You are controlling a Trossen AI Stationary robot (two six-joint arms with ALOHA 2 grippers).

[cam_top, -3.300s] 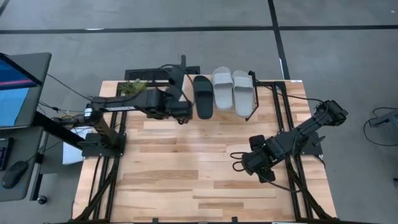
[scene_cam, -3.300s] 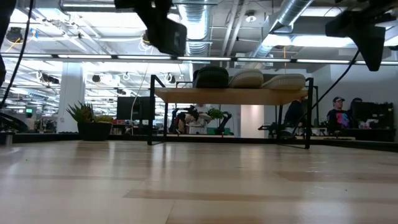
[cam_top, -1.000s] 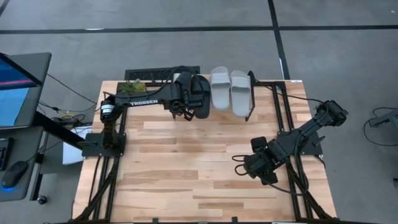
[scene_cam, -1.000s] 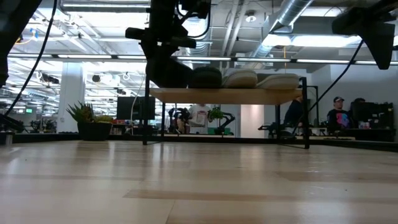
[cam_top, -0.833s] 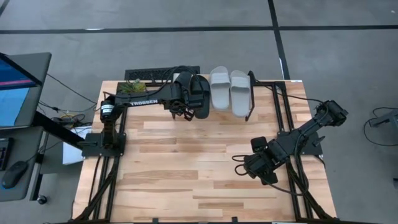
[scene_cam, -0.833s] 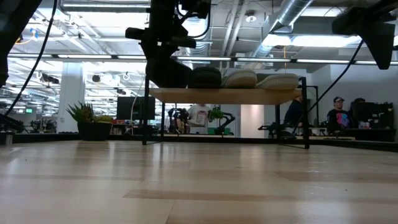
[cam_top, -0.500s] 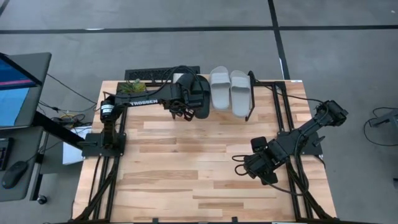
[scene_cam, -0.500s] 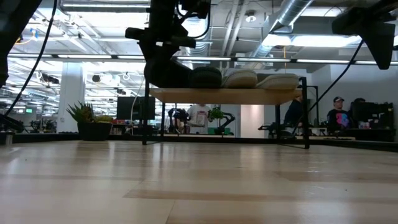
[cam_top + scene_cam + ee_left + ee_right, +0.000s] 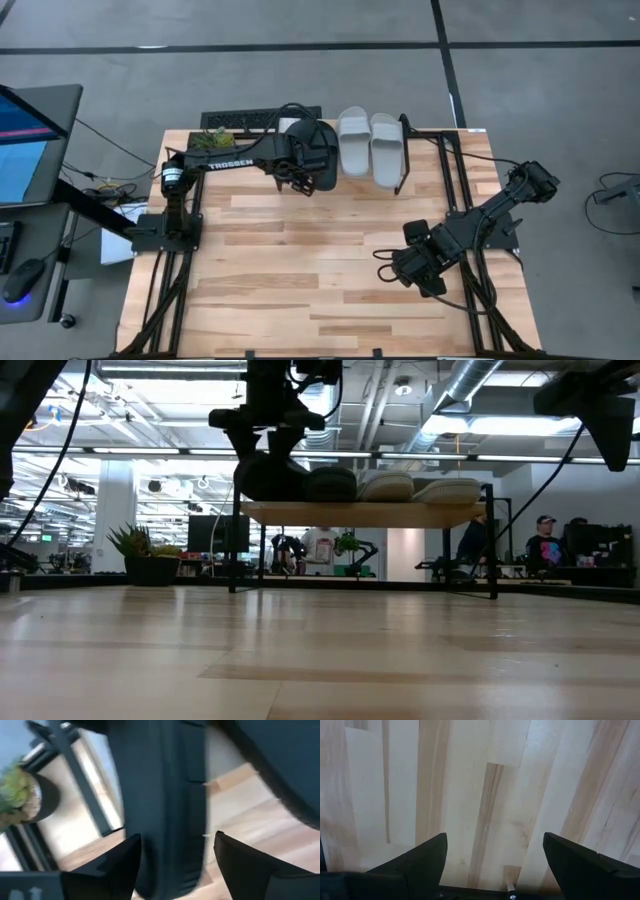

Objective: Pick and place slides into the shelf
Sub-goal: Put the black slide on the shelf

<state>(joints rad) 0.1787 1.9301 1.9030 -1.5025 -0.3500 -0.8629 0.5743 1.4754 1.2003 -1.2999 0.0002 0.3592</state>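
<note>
Almost done, I think. Two light grey rubber slides (image 9: 372, 146) sit side by side on the small wooden-topped shelf with thin black legs (image 9: 370, 513), and one black rubber slide (image 9: 332, 484) lies next to them. The left gripper (image 9: 300, 176) has its fingers (image 9: 115, 865) open around the last black rubber slide (image 9: 165, 805), right at the shelf's free end (maybe touching it, I can't tell). The right gripper (image 9: 418, 268) waits above the big wooden worktop (image 9: 300, 270), fingers open. Only moving the gripper away seems left.
</note>
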